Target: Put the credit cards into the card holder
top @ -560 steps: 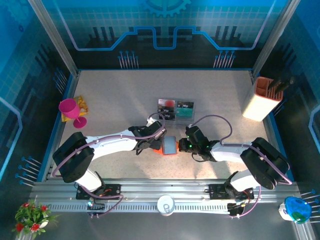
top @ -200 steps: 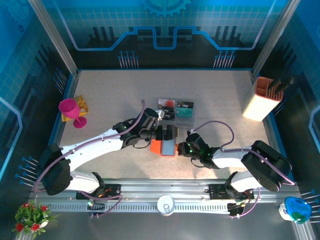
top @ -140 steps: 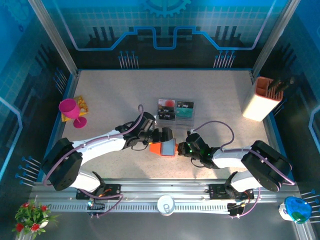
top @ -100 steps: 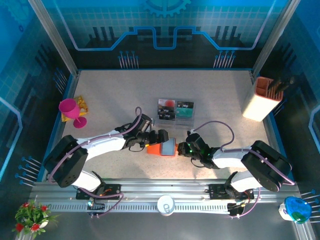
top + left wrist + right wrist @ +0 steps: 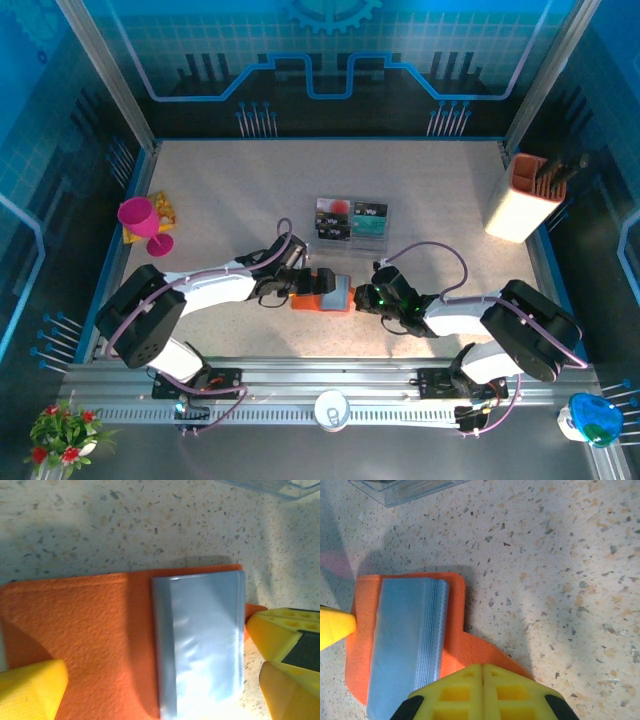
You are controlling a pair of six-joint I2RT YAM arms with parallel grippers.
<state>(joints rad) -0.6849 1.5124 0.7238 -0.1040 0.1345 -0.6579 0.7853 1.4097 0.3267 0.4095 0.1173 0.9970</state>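
Jaws on the left gripper [image 5: 160, 690] stand wide apart, one yellow fingertip at each side of the orange-red, leather-like folding card holder [image 5: 85, 645], gripping nothing. The right gripper [image 5: 482, 677] is clenched tight, its joined tips sitting on the holder's orange snap tab [image 5: 485, 652]. I can't tell whether they pinch the tab or only press it down.

The card holder lies opened flat on the speckled tabletop [image 5: 570, 555], between the two grippers, with its stack of grey-blue plastic sleeves [image 5: 200, 645] facing up. The small, thin credit cards [image 5: 345, 222] lie in the clear plastic tray [image 5: 410, 489] just beyond it.

To my eye the holder is light and floppy, likely to skid or fold unless pinned, and the glossy sleeves look slippery. Holding it by the tab or an outer leather edge seems safest. The cards should be stiff, slick and hard to lift off a flat floor, so a short edge would be the place to take one.

The sleeve openings aren't clear from here, the snap is hidden under the right fingers, and the cards are too small to count.
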